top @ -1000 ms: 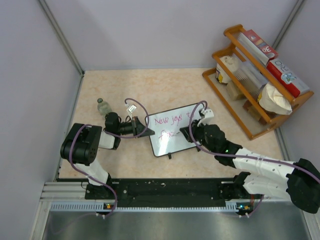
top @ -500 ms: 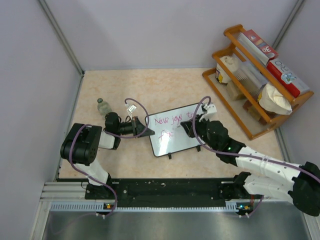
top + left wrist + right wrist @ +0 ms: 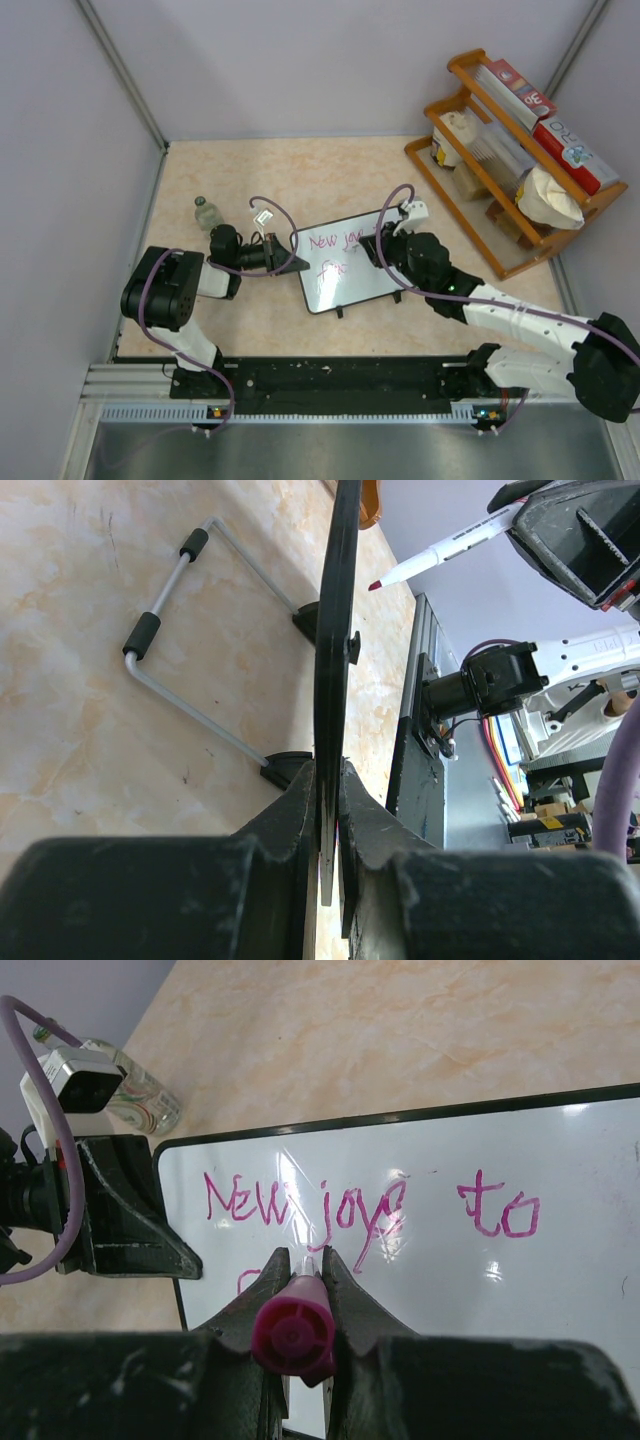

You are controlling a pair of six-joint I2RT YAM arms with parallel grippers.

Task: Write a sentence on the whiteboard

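The whiteboard (image 3: 352, 287) stands tilted on the table, mid-view. The pink sentence (image 3: 336, 243) reads "New joys to" with the start of a second line below; it also shows in the right wrist view (image 3: 370, 1210). My left gripper (image 3: 284, 252) is shut on the board's left edge, which is seen edge-on (image 3: 335, 630) between its jaws (image 3: 328, 772). My right gripper (image 3: 383, 248) is shut on a pink-capped marker (image 3: 293, 1335) over the board (image 3: 560, 1290). In the left wrist view the marker (image 3: 440, 552) has its tip a little off the board face.
A small glass bottle (image 3: 207, 213) stands left of the left gripper. A wooden rack (image 3: 455, 190) with boxes and bags stands at the right. The board's wire stand (image 3: 175, 620) rests on the table behind it. A metal rail runs along the near edge.
My right gripper with the marker has shifted a little toward the far side of the board, over the top line. The left gripper and the board have not moved.
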